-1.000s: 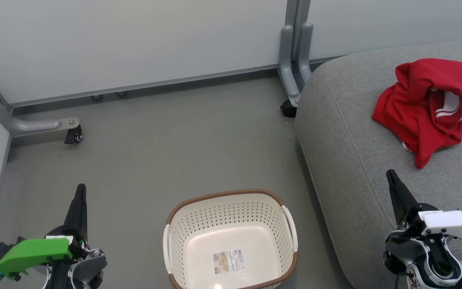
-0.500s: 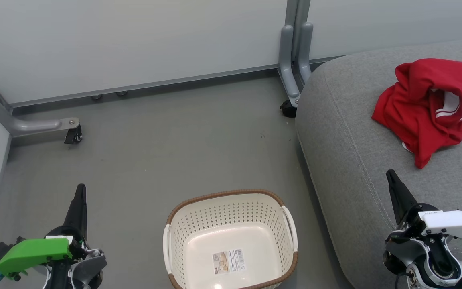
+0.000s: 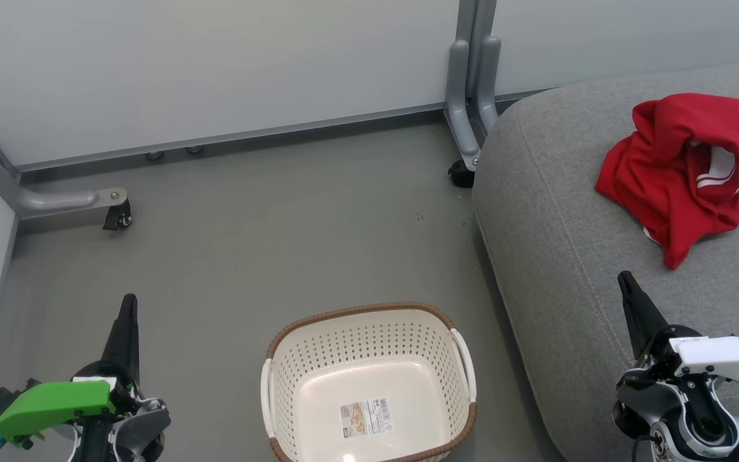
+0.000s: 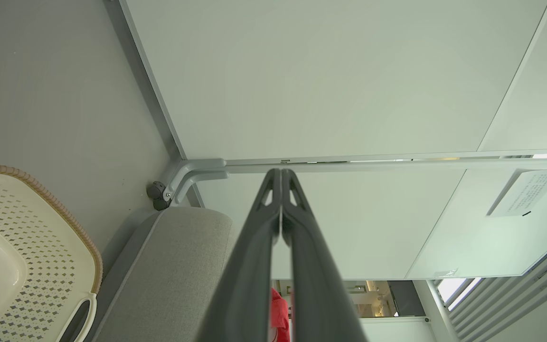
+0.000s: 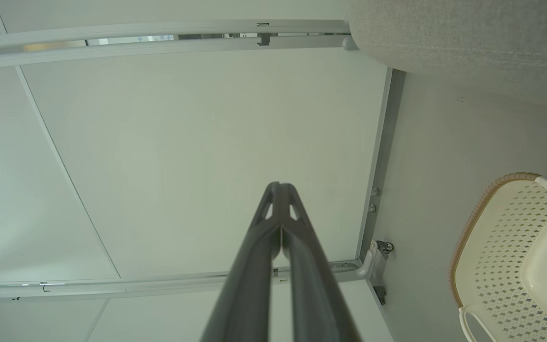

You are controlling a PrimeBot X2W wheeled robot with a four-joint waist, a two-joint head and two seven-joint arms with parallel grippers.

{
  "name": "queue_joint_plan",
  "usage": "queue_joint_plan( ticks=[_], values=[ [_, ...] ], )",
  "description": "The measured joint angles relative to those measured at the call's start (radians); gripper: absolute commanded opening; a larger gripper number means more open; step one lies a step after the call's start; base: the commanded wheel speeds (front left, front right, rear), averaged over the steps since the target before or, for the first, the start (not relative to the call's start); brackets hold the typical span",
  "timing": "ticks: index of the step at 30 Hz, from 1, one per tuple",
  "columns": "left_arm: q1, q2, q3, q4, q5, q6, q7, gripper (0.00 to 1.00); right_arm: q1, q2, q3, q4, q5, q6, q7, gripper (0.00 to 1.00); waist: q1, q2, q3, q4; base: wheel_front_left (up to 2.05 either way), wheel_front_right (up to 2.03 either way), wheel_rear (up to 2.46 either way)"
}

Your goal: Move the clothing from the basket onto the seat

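Bright red fabric clothing with white stripes (image 3: pixel 684 173) lies crumpled on the large grey upholstered seat (image 3: pixel 568 269), well apart from the empty cream perforated plastic basket (image 3: pixel 356 310), while the left gripper (image 3: pixel 128 305) and right gripper (image 3: pixel 625 279), fingers pressed together on nothing, stay motionless, suggesting the job is finished.

Over to the basket (image 3: pixel 356 340): cream plastic, softly glossy on its smooth base, with punched walls, a brown woven-look rim and a slick paper label (image 3: pixel 365 417). The seat (image 3: pixel 555 256) is coarse grey woven cloth with stitched seams, and the clothing (image 3: pixel 671 167) is soft, matt red fabric with white trim. The floor (image 3: pixel 280 231) reads matt and faintly grained, the wall panels (image 3: pixel 215 64) smooth and satin.
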Motion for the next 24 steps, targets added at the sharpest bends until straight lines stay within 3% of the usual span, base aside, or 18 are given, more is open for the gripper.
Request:
queue_joint_plan(
  ticks=[24],
  values=[
    [0.000,0.000,0.001,0.000,0.000,0.000,0.000,0.00,0.000,0.001,-0.001,0.000,0.000,0.000,0.000,0.00,0.0000,0.0000,0.000,0.000,0.00,0.00,0.00]
  ],
)
